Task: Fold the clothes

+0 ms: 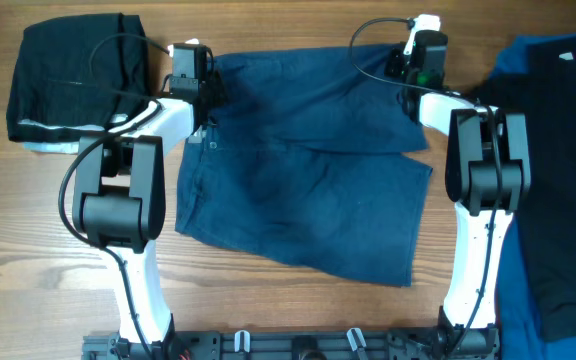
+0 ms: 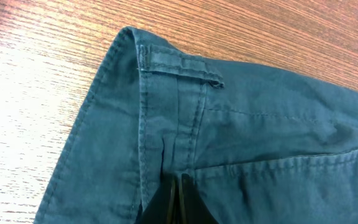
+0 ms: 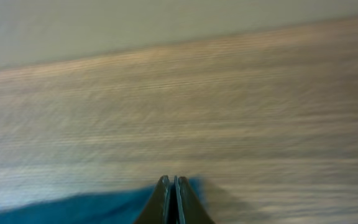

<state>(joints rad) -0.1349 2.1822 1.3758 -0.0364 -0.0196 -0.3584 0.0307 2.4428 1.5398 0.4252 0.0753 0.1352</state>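
The dark navy-blue shorts (image 1: 298, 170) lie spread across the middle of the wooden table, one leg lapping over the other. My left gripper (image 1: 206, 92) is at their far left corner. In the left wrist view it (image 2: 178, 184) is shut on the waistband (image 2: 166, 124), just below a belt loop (image 2: 179, 65). My right gripper (image 1: 410, 68) is at the shorts' far right corner. The right wrist view is blurred; there that gripper (image 3: 172, 182) is shut, with the blue fabric edge (image 3: 73, 208) reaching its tips.
A folded black garment (image 1: 73, 80) lies at the far left. A pile of black and royal-blue clothes (image 1: 558, 170) covers the right edge. Bare wood (image 1: 28, 260) shows near the front left. Both arms stand on a rail (image 1: 298, 345) at the front.
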